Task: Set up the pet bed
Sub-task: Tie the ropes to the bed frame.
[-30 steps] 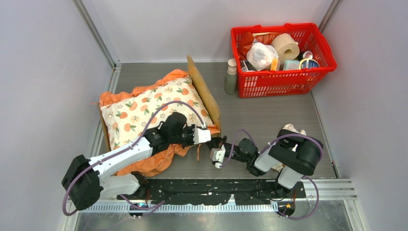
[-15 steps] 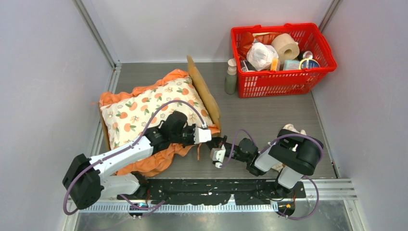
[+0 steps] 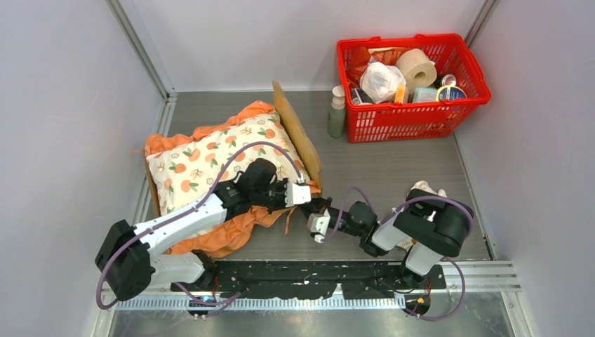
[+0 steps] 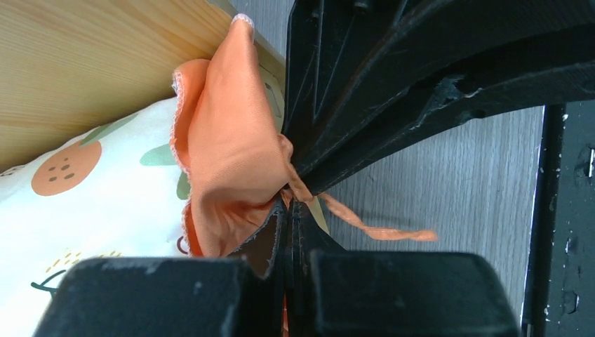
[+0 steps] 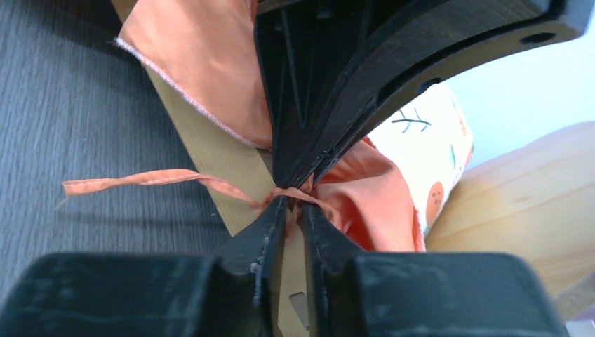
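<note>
Small light-wood pet bed (image 3: 293, 126) with wavy headboard sits left of centre under a cream orange-print cushion (image 3: 210, 158). Left tool (image 4: 288, 214) clamps its orange ruffle (image 4: 231, 154) — right tool (image 5: 289, 214), barely parted, straddles the orange tie (image 5: 140, 181).

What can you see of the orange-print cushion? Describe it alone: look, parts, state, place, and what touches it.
The cushion is cream fabric printed with oranges and green leaves, edged by an orange ruffle, with a thin orange tie at its near right corner. It lies on the pet bed, against the upright wooden headboard. The left gripper has its jaws shut on the orange fabric at that corner; the right gripper meets it there, jaws narrowly parted at the tie, grip unclear.
</note>
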